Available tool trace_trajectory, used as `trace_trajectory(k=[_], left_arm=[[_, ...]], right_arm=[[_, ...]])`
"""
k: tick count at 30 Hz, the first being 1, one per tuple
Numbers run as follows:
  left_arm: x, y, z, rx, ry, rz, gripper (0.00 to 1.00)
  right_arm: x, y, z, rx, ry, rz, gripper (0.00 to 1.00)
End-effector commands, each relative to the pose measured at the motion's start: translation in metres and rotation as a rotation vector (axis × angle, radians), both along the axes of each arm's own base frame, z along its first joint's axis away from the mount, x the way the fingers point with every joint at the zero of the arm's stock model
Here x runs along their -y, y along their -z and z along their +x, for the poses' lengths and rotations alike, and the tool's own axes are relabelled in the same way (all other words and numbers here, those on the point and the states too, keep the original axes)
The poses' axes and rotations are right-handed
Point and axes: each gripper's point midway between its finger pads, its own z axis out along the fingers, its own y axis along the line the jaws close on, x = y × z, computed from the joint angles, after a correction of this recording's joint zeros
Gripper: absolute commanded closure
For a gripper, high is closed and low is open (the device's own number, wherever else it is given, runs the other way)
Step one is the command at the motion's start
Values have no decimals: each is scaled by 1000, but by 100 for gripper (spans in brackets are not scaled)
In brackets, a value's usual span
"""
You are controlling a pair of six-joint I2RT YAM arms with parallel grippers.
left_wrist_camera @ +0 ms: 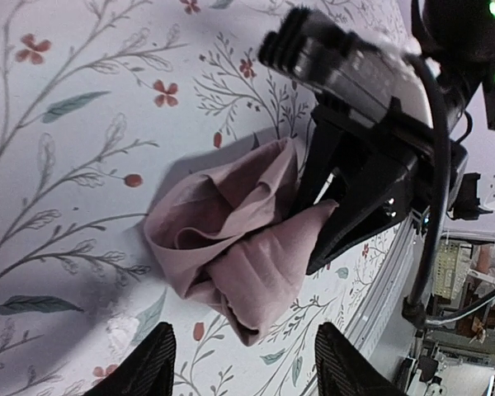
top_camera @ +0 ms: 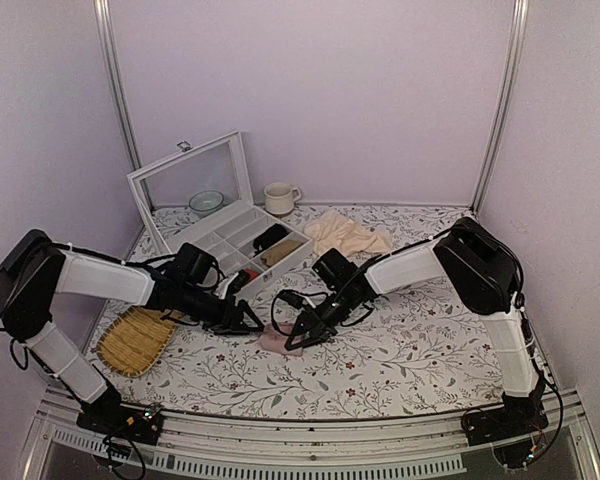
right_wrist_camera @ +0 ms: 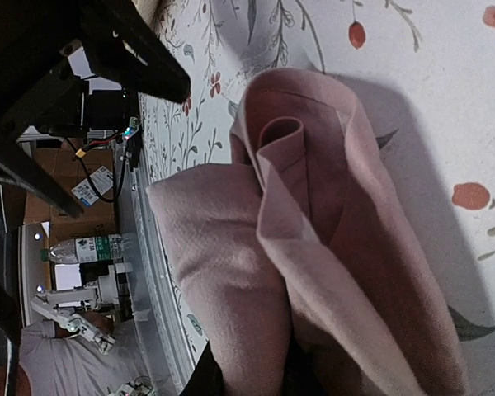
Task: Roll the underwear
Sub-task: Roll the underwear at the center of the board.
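Note:
The underwear is a dusty-pink bundle, loosely rolled, lying on the flowered tablecloth; its waistband does not show. In the top view the underwear sits between the two grippers near the table's middle front. My left gripper is open, its fingers standing just short of the roll and apart from it, with nothing between them. My right gripper is shut on a fold of the underwear from the opposite side. From the left wrist that right gripper shows as black jaws pinching the cloth.
A white compartment box with its lid up stands at the back left, with a bowl and a cup behind it. A pale beige cloth lies at the back middle. A woven bamboo tray sits at the front left.

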Motion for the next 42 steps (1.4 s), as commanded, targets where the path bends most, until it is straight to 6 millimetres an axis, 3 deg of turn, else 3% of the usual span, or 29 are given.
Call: trace_trajectory(k=[1,7,18,22,25,28,30,34,36,39,42], left_arm=[[25,3,-15,20,92,-29,43],[33,14,-25,-12,122,-31,41],[38,29,-15,-18,92,2,41],[42,29,-11,-20,90,1,45],[45,29,-12,-23,100,-4,65],[46,32,-14,-31,106,2,77],[47,32,-15,-36,110,2,99],[46,33,-15,-37,115,14,100],[46,33,-15,-38,121,21,100],[45,34,-16,-39,128,34,100],[45,36,-17,-43,137,37,100]], right_arm=[[26,63,-17,-149,28,-234,100],[29,65,-12,-109,27,-276,100],[26,64,-16,-88,3,-289,100],[26,65,-16,-85,4,-290,100],[26,65,-14,-81,4,-293,100],[24,65,-14,-81,2,-290,100],[24,65,-14,-82,1,-290,100],[25,63,-14,-71,-5,-288,100],[25,60,-11,-13,-1,-292,88],[20,35,-4,122,5,-245,70],[16,15,4,266,26,-212,64]])
